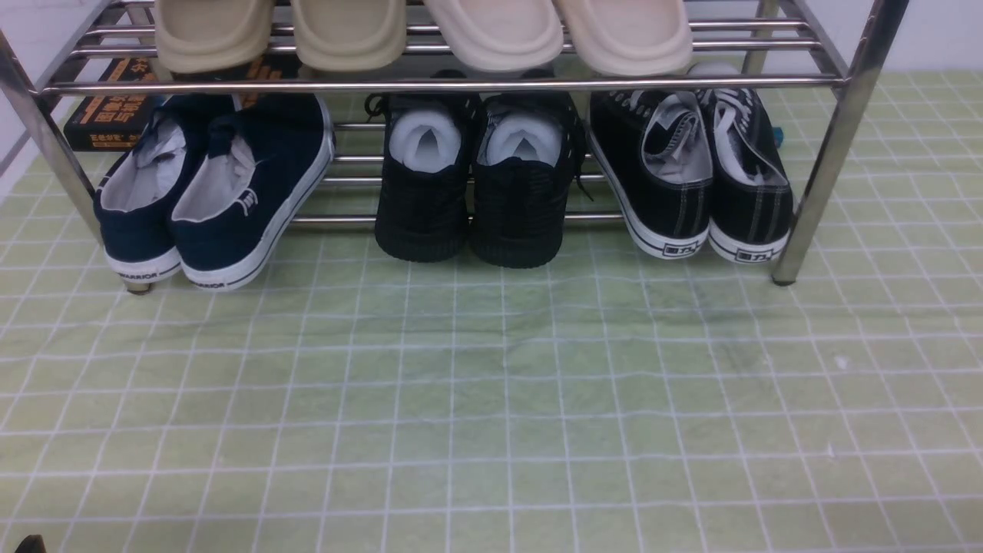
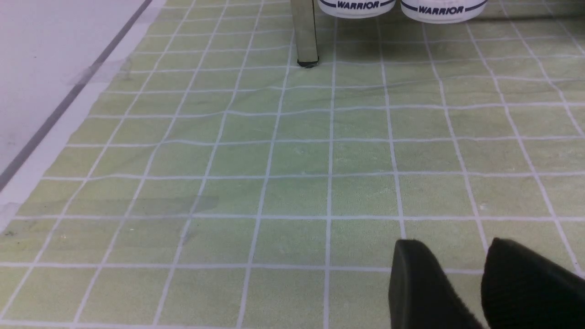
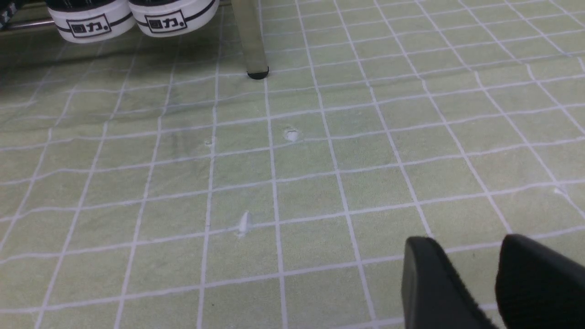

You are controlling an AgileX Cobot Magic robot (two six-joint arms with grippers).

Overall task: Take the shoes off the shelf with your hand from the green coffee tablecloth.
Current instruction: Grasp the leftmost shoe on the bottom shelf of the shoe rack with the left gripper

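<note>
The navy slip-on shoes (image 1: 230, 207) with white soles stand side by side at the left end of the chrome shelf's (image 1: 461, 83) lower tier, heels toward me. In the left wrist view only their white "WARRIOR" heels (image 2: 356, 5) show, beside a shelf leg (image 2: 305, 32). My left gripper (image 2: 454, 244) hovers low over the green coffee tablecloth (image 1: 491, 399), well short of the shoes, open with only cloth between its fingers. My right gripper (image 3: 464, 240) is likewise open and empty above the cloth, short of the right shelf leg (image 3: 249, 36). Neither hand shows clearly in the front view.
All-black lace-ups (image 1: 476, 184) fill the middle of the lower tier and black sneakers with white stitching (image 1: 691, 184) the right. Beige slippers (image 1: 422, 31) lie on the upper tier. A dark box (image 1: 107, 115) sits behind the shelf's left end. The cloth's left edge meets white table (image 2: 45, 68).
</note>
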